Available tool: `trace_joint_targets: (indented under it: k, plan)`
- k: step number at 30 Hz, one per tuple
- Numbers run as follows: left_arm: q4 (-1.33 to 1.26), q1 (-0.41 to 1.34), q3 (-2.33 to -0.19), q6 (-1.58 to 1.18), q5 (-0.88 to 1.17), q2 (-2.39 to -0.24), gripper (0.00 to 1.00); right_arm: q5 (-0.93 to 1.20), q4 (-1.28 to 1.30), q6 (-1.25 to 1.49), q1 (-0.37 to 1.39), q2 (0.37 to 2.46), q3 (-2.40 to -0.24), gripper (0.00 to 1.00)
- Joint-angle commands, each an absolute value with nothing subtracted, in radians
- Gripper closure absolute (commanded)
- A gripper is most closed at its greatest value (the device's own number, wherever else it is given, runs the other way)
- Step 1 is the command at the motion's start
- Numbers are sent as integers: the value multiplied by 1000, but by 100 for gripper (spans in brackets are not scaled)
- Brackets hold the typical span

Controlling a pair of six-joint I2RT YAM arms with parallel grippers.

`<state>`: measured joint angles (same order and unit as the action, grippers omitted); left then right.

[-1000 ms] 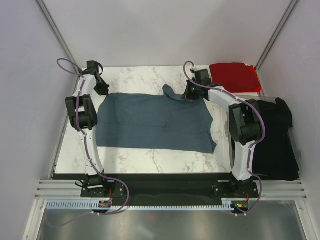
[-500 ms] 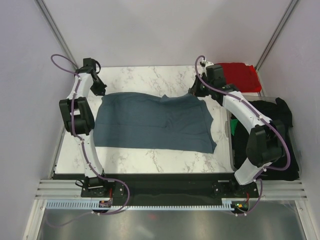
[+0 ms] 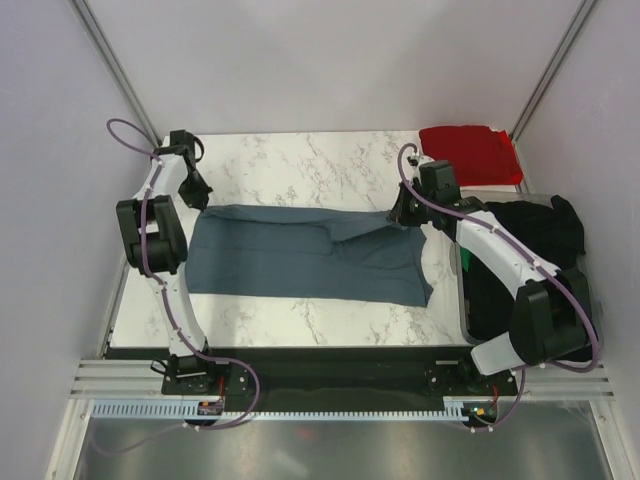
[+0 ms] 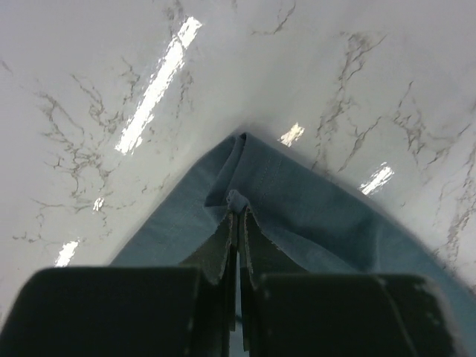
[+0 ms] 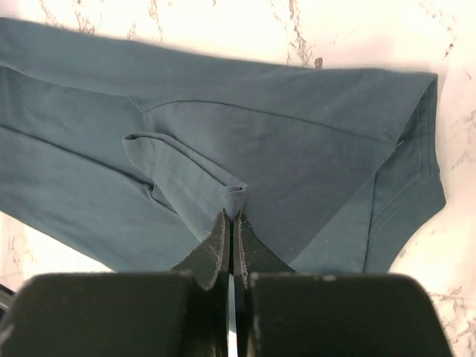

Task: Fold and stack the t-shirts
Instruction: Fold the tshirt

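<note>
While stretched forward and low, left hand [image 4: 236, 223] and right hand [image 5: 231, 223] each pinch blue-grey t-shirt [image 3: 300, 255] far edge

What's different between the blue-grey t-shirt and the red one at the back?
The blue-grey t-shirt lies spread wide across the middle of the table; the red t-shirt is a compact bundle at the far right corner. The left gripper and right gripper pinch the blue-grey t-shirt at its far side; nothing touches the red t-shirt. Both are plain, one-colour cloth.
</note>
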<state>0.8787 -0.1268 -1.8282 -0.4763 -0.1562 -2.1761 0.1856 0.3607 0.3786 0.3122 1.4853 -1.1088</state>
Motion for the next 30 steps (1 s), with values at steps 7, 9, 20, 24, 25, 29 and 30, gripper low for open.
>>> trace_joint_targets:
  k: [7, 9, 20, 24, 25, 29, 30]
  plan:
    - [882, -129, -1750, -449, -218, -2000, 98, 189, 376, 397, 319, 1321, -1054, 100]
    - [881, -129, -1733, -451, -225, -1977, 98, 195, 379, 403, 322, 1292, -1036, 100]
    - [870, -129, -1534, -483, -285, -1862, 98, 198, 379, 469, 344, 1109, -796, 100]
    - [795, -144, -1355, -515, -235, -1772, 67, 160, 387, 514, 345, 1049, -703, 70]
    - [772, -153, -1327, -517, -227, -1752, 40, 149, 388, 528, 345, 1037, -693, 52]
    - [746, -176, -1259, -518, -230, -1672, 28, 117, 423, 545, 347, 994, -681, 33]
    - [744, -181, -1252, -517, -236, -1664, 28, 121, 423, 542, 345, 993, -689, 33]
